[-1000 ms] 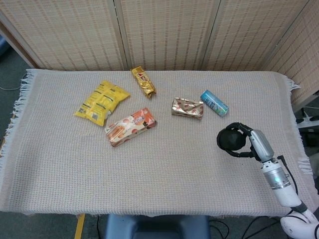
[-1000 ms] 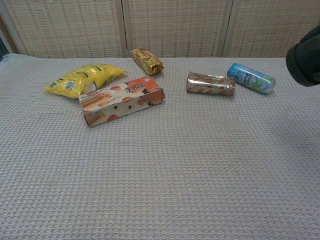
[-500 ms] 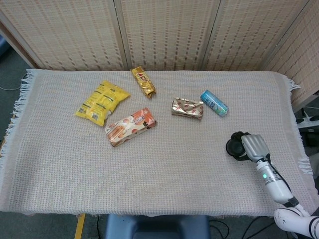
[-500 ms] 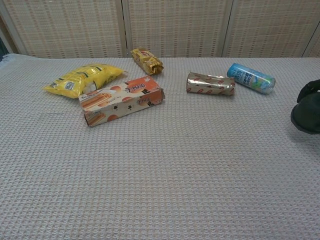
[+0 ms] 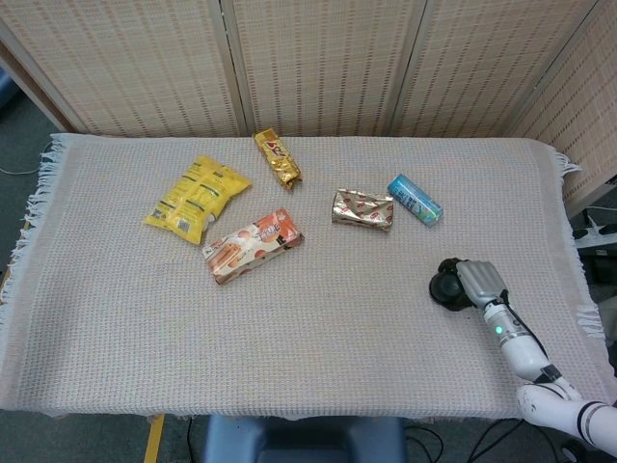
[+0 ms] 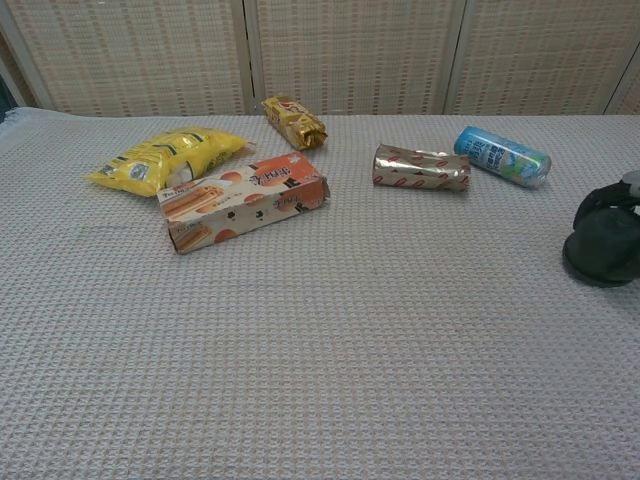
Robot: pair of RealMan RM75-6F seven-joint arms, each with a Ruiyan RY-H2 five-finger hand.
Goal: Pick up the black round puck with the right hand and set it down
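Right hand [image 5: 479, 283] low over the table [image 5: 386, 376], near the right edge and a little toward the front. Its dark fingers [image 6: 600, 198] are wrapped over the black puck [image 5: 447, 287], which sits on the woven cloth [image 5: 116, 328]; the hand grips it from the side. In the chest view the puck [image 6: 603, 250] shows at the far right, its base on the cloth, fingers curled round its side. The white forearm [image 5: 521, 349] runs back toward the front right corner.

Left hand appears in neither view.

Other items lie in the back half of the table. Yellow bag [image 5: 197, 197] toward the left. Gold bar [image 5: 277, 158] near the back edge, about centre. Orange box [image 5: 254, 245] lies flat just in front of the bag and bar. Foil packet [image 5: 362, 209] right of centre. Blue can [image 5: 415, 199] lies on its side just right of the packet, apart from it. Puck well apart from can, nearer the front.
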